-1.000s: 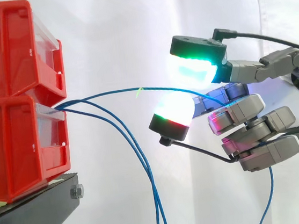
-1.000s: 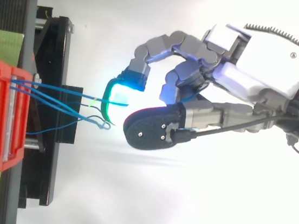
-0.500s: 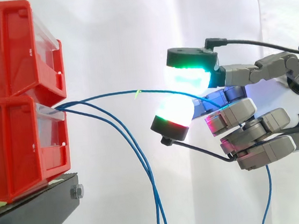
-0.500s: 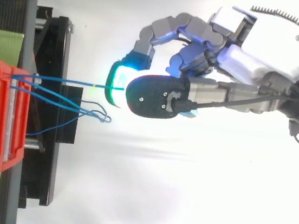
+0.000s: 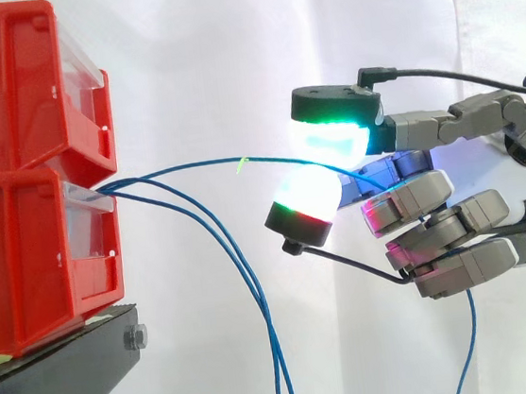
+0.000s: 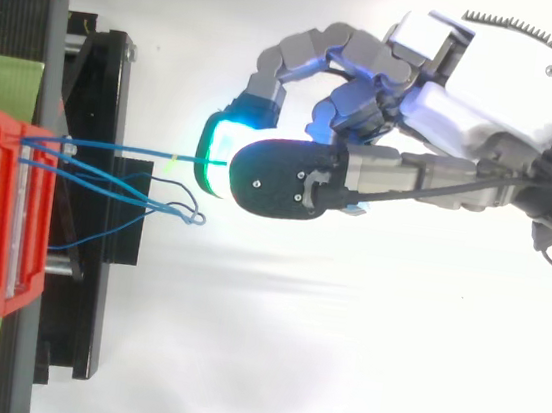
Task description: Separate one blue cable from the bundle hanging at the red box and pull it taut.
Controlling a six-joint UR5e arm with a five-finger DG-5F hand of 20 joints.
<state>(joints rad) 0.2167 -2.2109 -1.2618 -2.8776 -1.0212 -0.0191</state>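
Hand (image 5: 415,197) pinching one blue cable (image 5: 193,164) between two glowing pads, cable arching from lower red box (image 5: 32,252), other cables (image 5: 281,385) drooping beside black stand (image 5: 55,373).

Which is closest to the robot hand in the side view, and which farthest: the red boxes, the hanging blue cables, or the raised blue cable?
1. Raised blue cable: pinched in the robot hand at the right.
2. Hanging blue cables: drooping in the middle, left of the hand.
3. Red boxes: at the far left.
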